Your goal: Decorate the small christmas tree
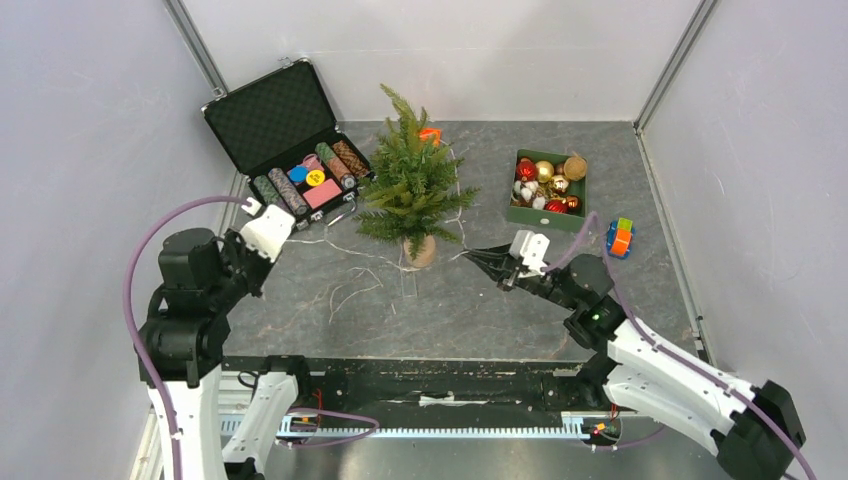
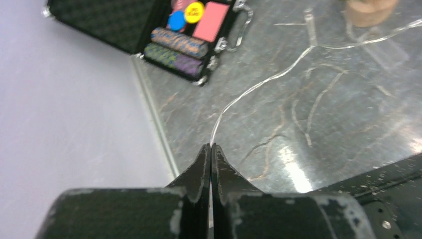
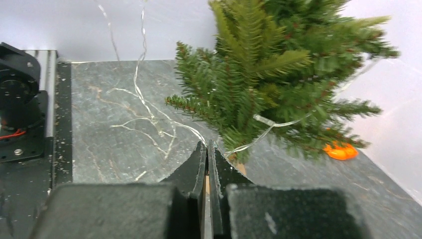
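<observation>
The small christmas tree [image 1: 412, 180] stands upright on its tan stump base at the middle of the bench [image 1: 520, 300], slightly toward the far wall. A thin silvery wire [image 2: 272, 75] is draped across its lower branches and trails in loose loops over the bench in front of the base.

Right end effector [image 1: 472, 255]: positioned near the tree's base, on its right side, tips pointing at the lower branches. In the right wrist view the tree fills the area directly ahead of the tips. The jaws are pressed together, and the wire runs into the seam between them from both the tree side and the bench side.

Left end effector [image 2: 211, 147]: positioned well apart from the tree, at the left edge of the bench. Only the stump base shows, at the top right of the left wrist view. The jaws are closed, with the wire's end pinched at their tips.

An open black briefcase [image 1: 290, 150] holding poker chips sits just left of the tree. A green box [image 1: 547, 188] of ornaments lies to the right, with a multicoloured cube [image 1: 620, 237] beside it. A small orange object [image 1: 430, 134] is behind the tree.
</observation>
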Robot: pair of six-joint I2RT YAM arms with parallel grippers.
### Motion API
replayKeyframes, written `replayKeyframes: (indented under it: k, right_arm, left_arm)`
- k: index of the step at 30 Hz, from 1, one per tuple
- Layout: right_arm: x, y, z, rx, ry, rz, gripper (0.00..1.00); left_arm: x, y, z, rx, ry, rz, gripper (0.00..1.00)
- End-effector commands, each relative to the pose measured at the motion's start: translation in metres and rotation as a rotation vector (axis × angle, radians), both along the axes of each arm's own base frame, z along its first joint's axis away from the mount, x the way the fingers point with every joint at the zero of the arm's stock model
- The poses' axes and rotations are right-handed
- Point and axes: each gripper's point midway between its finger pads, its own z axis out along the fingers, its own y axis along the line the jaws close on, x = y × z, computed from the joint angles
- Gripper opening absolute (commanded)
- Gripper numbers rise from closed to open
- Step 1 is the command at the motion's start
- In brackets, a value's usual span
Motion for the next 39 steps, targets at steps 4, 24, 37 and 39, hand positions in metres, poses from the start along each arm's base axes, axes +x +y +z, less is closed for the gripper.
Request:
replayKeyframes:
  k: [4,24,37,39]
  right_arm:
    - [-0.012,0.045,0.022,0.025,-0.046,0.078,0.00]
    - [-0.033,0.043,0.023,-0.018,-0.022,0.057,0.78]
    - [-0.020,0.015,0.061,-0.019,-0.005,-0.091,0.87]
    - [-0.010,0.006,0.084,-0.003,0.007,-0.164,0.90]
  left_arm:
    - [0.015,0.061,0.026,0.172,-0.128,0.300,0.02]
    - [0.070,0.068,0.052,0.142,-0.303,0.376,0.02]
    - [0.152,0.052,0.026,0.131,-0.236,0.278,0.02]
    - [0.169,0.042,0.035,0.103,-0.281,0.233,0.02]
